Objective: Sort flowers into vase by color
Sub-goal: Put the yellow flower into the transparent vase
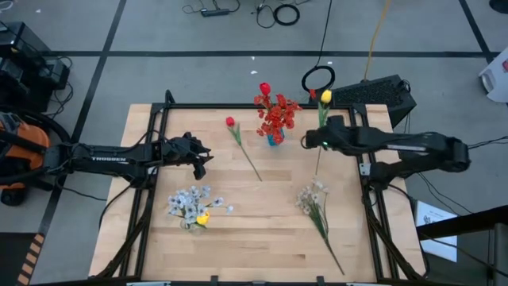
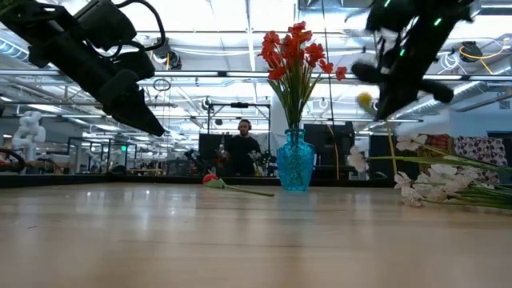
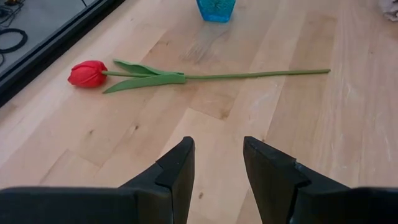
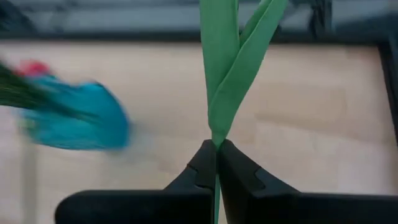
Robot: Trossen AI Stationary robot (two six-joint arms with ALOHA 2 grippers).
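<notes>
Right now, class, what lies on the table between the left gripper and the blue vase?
A red tulip, lying flat between the left gripper and the blue vase; the high view shows it best.

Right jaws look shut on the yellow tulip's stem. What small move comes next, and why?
Probably carry it toward the blue vase, which already holds red blooms. The right gripper pinches the yellow tulip by its stem, lifted beside the blue vase, which holds only red flowers.
</notes>
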